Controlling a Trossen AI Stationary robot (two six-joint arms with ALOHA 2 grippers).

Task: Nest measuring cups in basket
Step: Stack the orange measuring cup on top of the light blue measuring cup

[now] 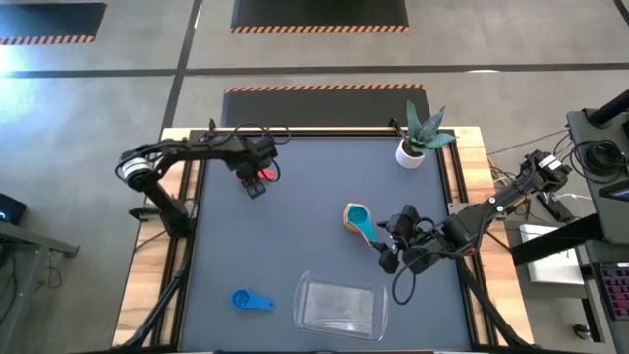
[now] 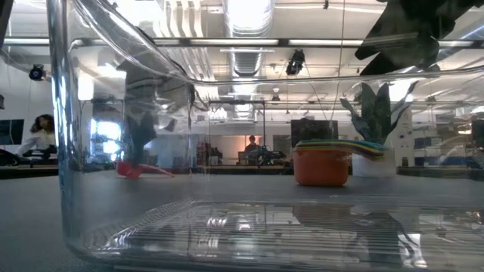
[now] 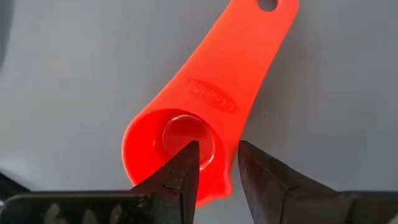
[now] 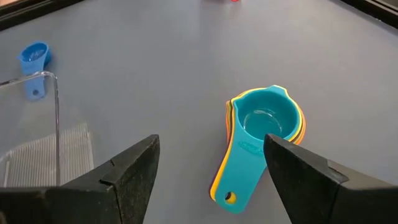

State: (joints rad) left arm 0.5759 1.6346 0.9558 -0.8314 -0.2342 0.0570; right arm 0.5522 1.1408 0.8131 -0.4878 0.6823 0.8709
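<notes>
Basket (image 1: 339, 307) at six o'clock, nothing inside; blue cup (image 1: 251, 300) beside it at seven. At centre-right, nested teal-topped stack (image 4: 264, 134) ahead of right gripper (image 1: 396, 239), fingers spread, nothing held: gathering step, next needing descent and closure. At eleven, left gripper (image 3: 217, 171) part open over red cup (image 3: 205, 118) rim.

red cup (image 3: 186, 134) | teal-topped orange stack (image 4: 261, 134) | blue cup (image 1: 252, 300) | clear basket (image 1: 339, 306)

Raised lettering runs along the handle of the red cup (image 3: 205, 118) and of the teal cup (image 4: 258, 134); neither marking can be read.
</notes>
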